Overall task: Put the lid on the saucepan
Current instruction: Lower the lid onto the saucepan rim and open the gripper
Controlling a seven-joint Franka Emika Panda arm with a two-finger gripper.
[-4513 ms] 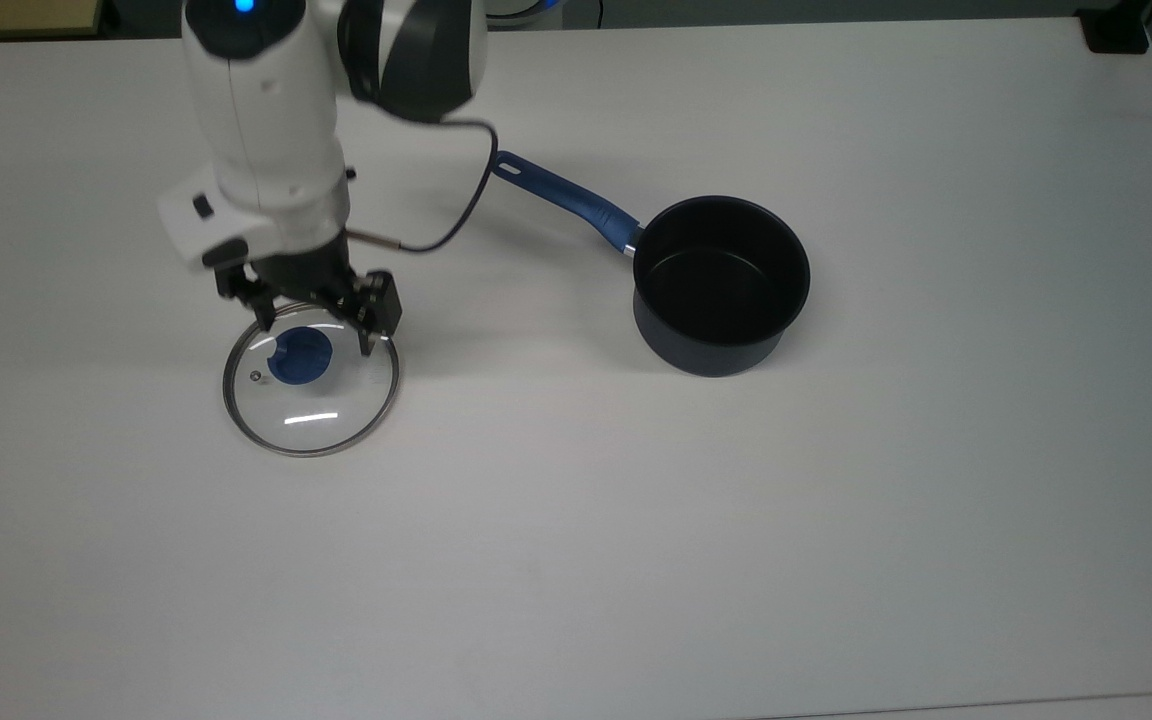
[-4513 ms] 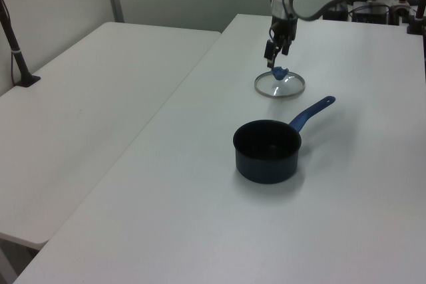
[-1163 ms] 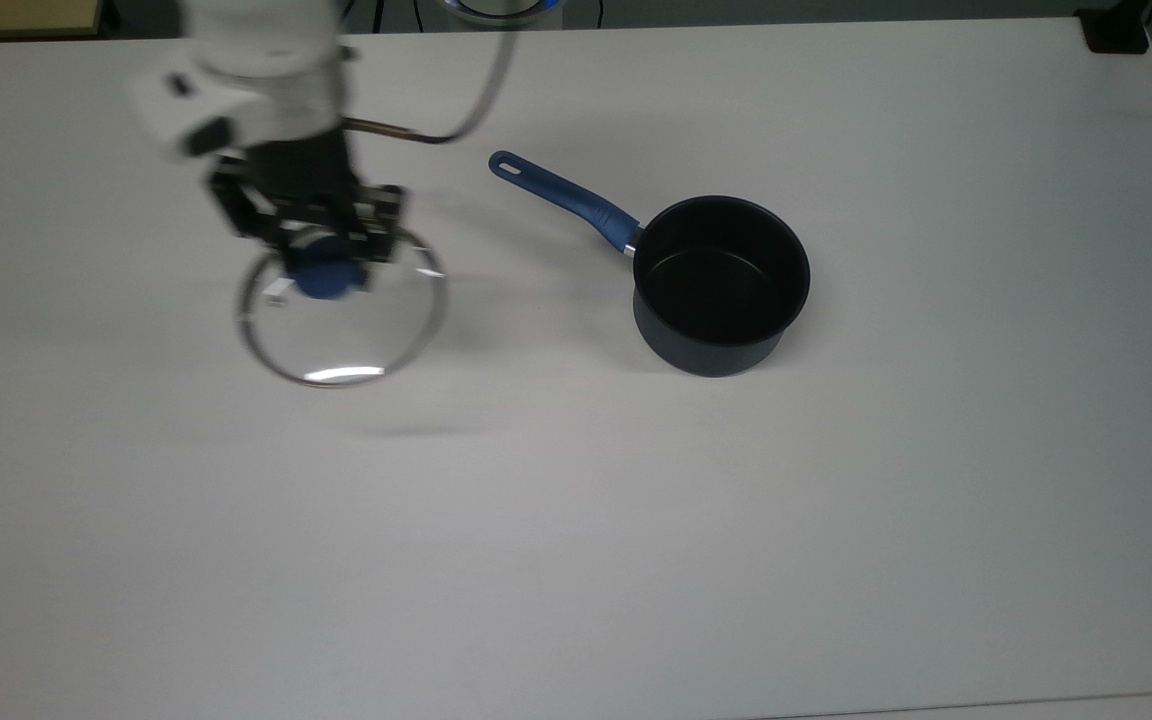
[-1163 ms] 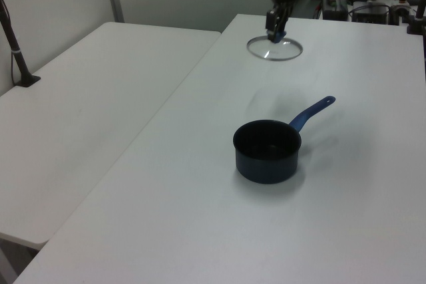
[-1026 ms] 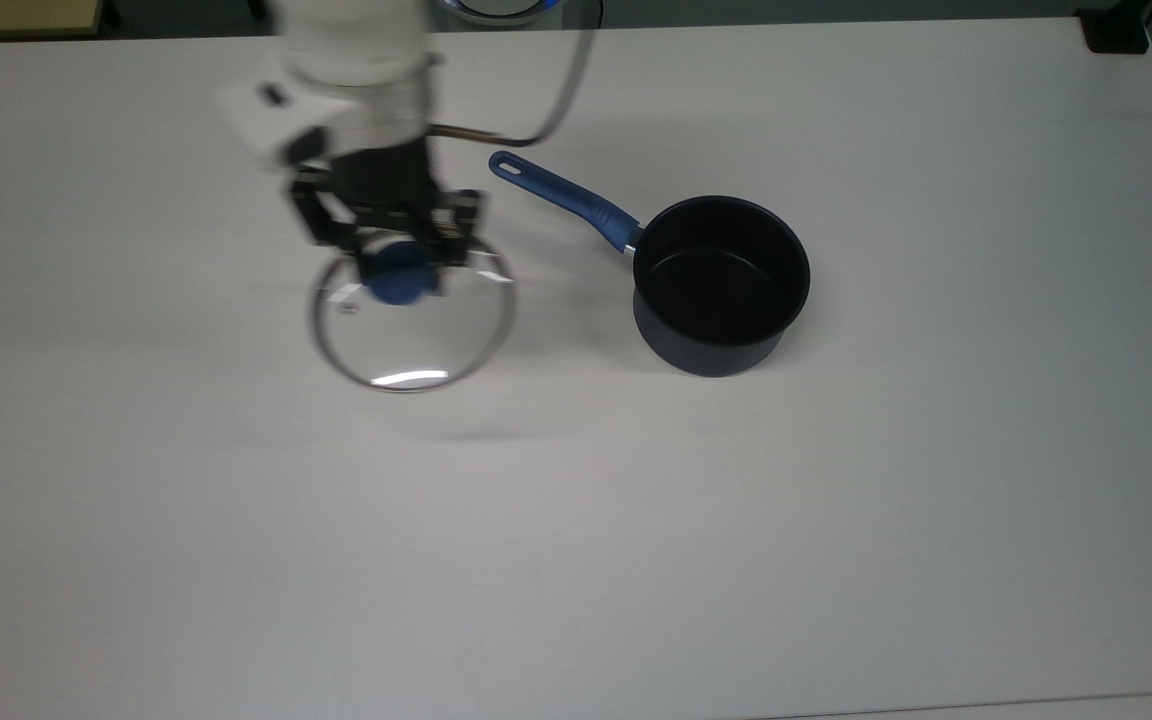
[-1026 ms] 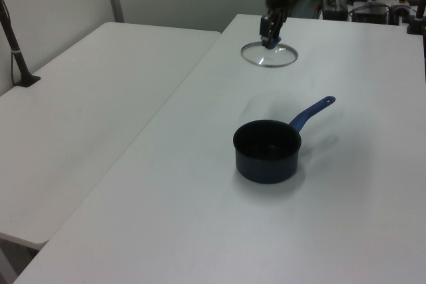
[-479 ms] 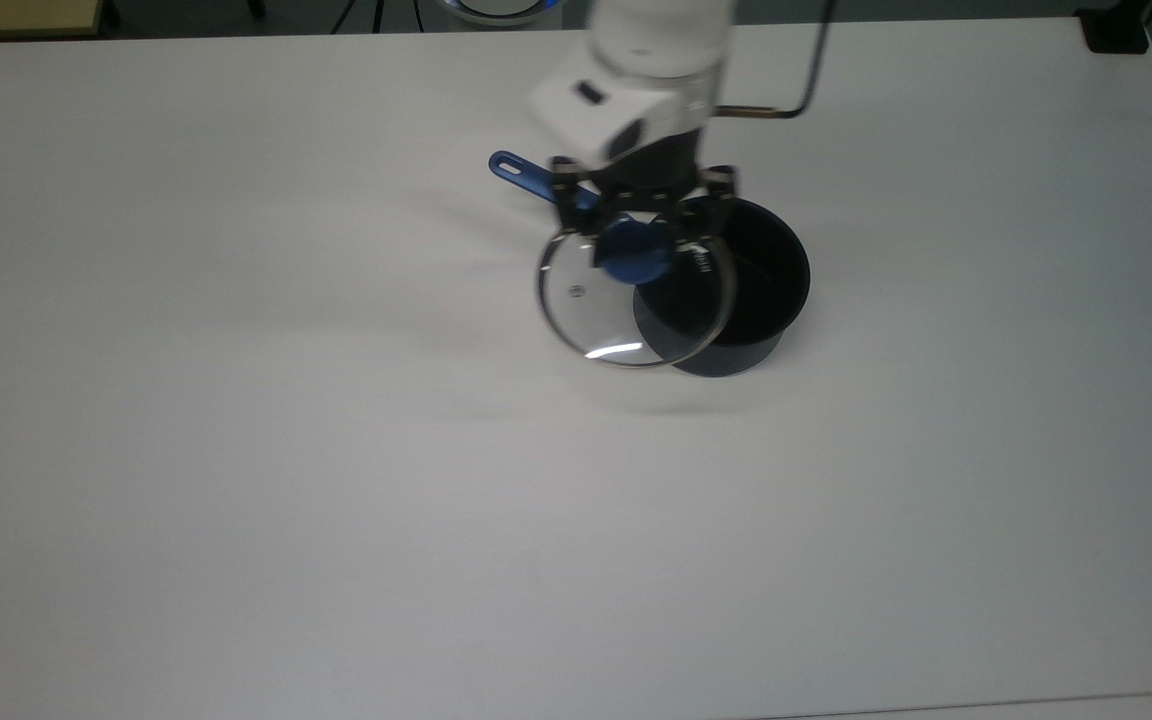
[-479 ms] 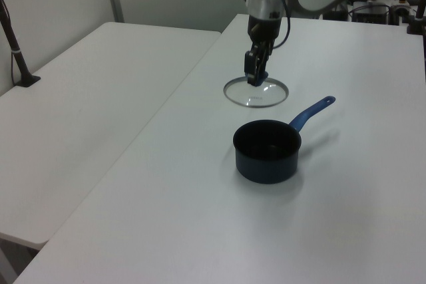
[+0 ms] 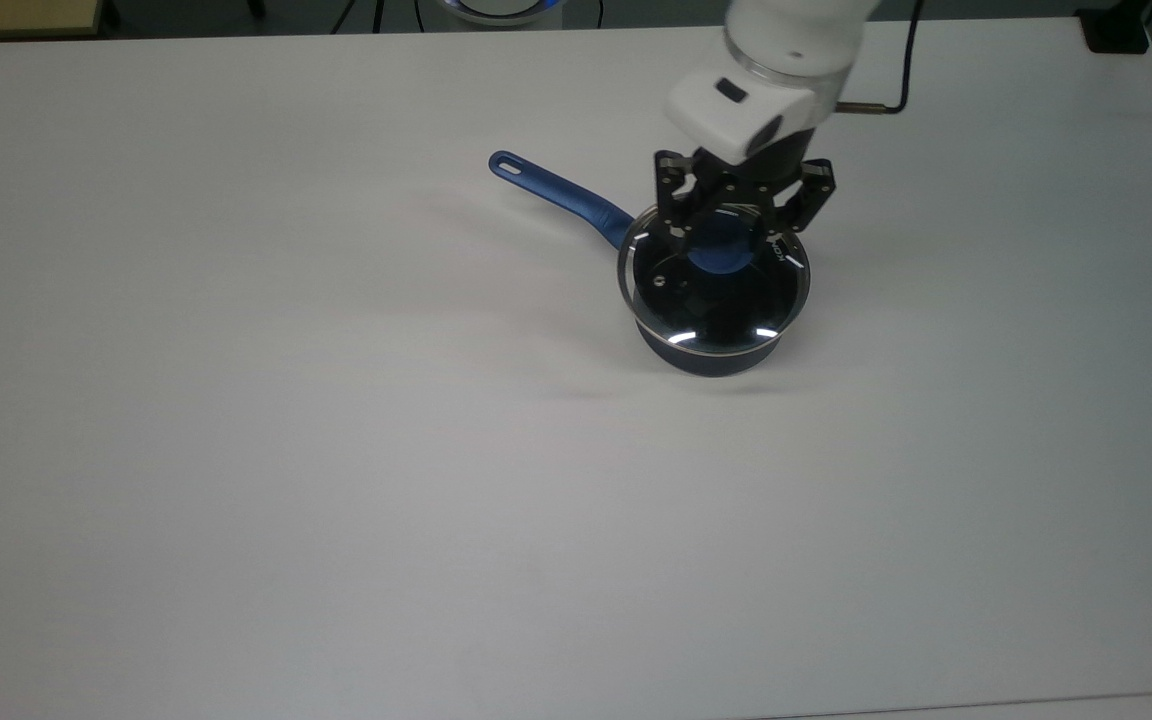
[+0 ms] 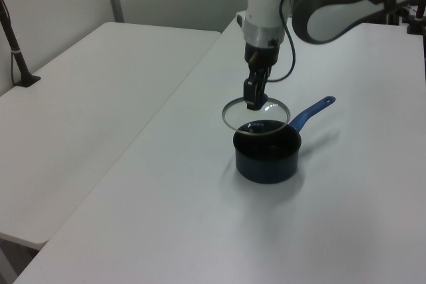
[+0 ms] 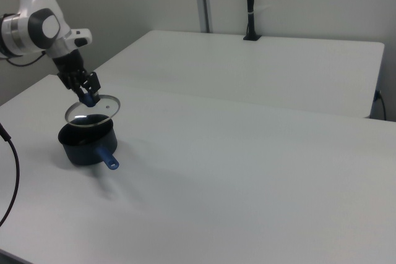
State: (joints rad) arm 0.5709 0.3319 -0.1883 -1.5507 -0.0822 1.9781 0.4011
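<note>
A plain white table [image 9: 336, 500] spreads under me, matte and smooth; in the left view a second white table [image 10: 86, 98] stands beside it, with pale partition walls behind. From there I start at my gripper [image 9: 731, 240], whose black fingers are clamped on the blue knob [image 9: 719, 250] of the lid [image 9: 711, 290]. In the top view the two linkage arms angle down from my white wrist housing and meet at either side of that knob.

The lid is a round disc of clear glass edged with a thin bright metal rim, and small highlights glint along its lower arc in the top view. A tiny steam vent [image 9: 659, 282] sits towards the top view's left of the knob. The lid hangs from my grip above the saucepan [image 9: 711, 350]; in the left view [image 10: 256, 112] and the right view [image 11: 91, 109] it floats clear of the pan's rim, tilted a little, and is shifted slightly off the pan's mouth.

The saucepan [image 10: 266, 157] is small, deep and round, dark navy outside and black inside, and stands upright on the table. Its long blue handle [image 9: 561, 195] runs up and to the top view's left, ending in a slotted hole. A dark cable [image 9: 886, 100] loops off my wrist.
</note>
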